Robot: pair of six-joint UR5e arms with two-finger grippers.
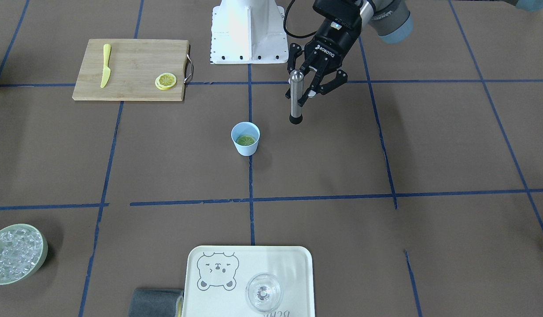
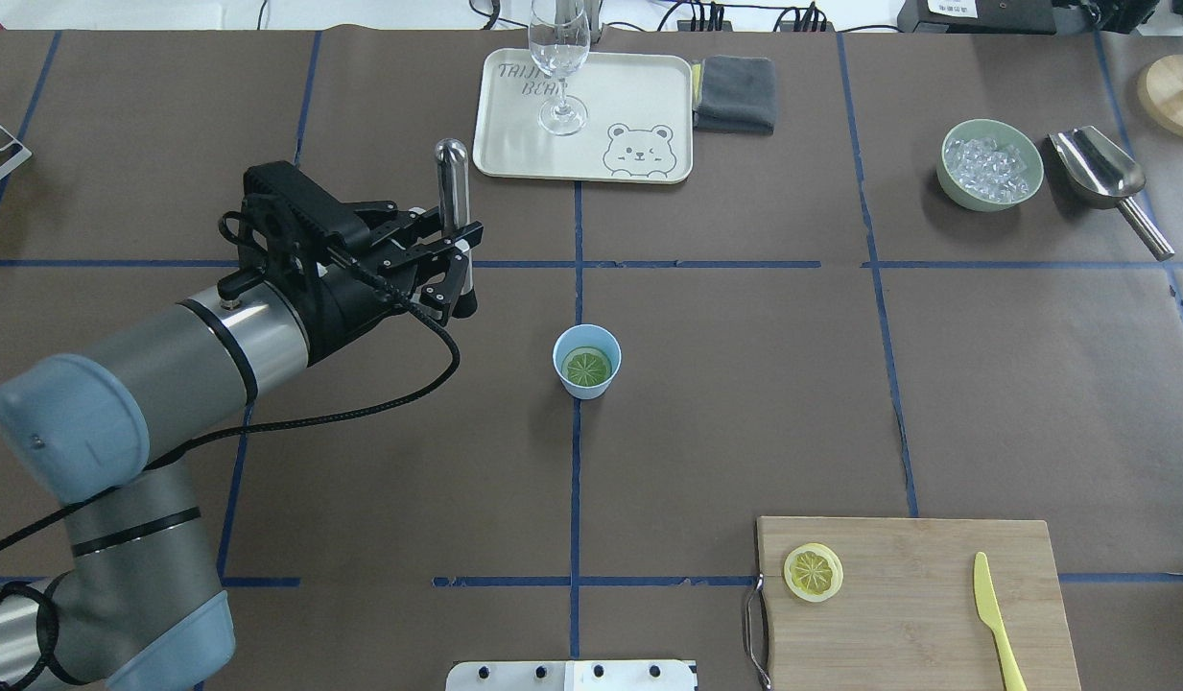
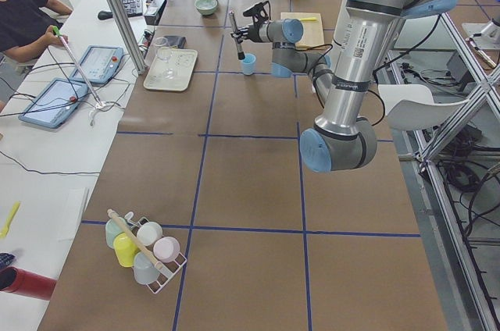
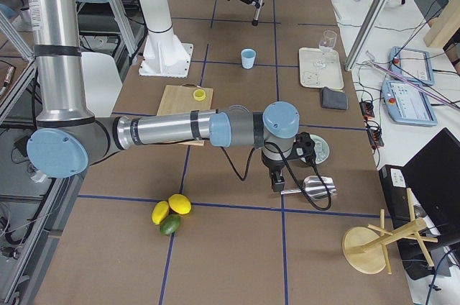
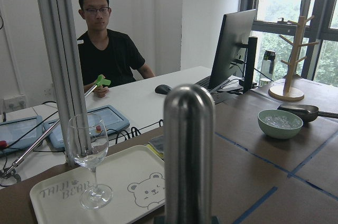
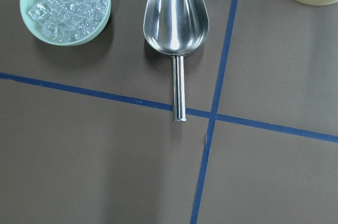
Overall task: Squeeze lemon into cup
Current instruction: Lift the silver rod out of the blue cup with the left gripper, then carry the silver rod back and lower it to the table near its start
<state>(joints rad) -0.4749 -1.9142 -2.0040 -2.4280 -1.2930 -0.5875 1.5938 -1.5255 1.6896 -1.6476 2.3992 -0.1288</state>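
Observation:
The light-blue cup (image 1: 245, 145) (image 2: 586, 382) stands at the table's middle with one lemon slice (image 1: 245, 140) (image 2: 587, 367) lying flat inside it. A second lemon slice (image 1: 165, 81) (image 2: 813, 572) lies on the wooden cutting board (image 1: 130, 66). My left gripper (image 1: 304, 94) (image 2: 460, 254) is shut on an upright steel muddler (image 1: 296, 94) (image 2: 452, 182) (image 5: 189, 155), black tip down, beside the cup and apart from it. My right gripper (image 4: 277, 179) hangs over the steel scoop (image 6: 177, 18); it is open.
A yellow knife (image 1: 105, 65) lies on the board. A tray (image 2: 639, 86) holds a stemmed glass (image 2: 558, 58), with a grey cloth (image 2: 735, 91) beside it. A green bowl of ice (image 2: 991, 163) (image 6: 66, 5) sits next to the scoop (image 2: 1095, 168).

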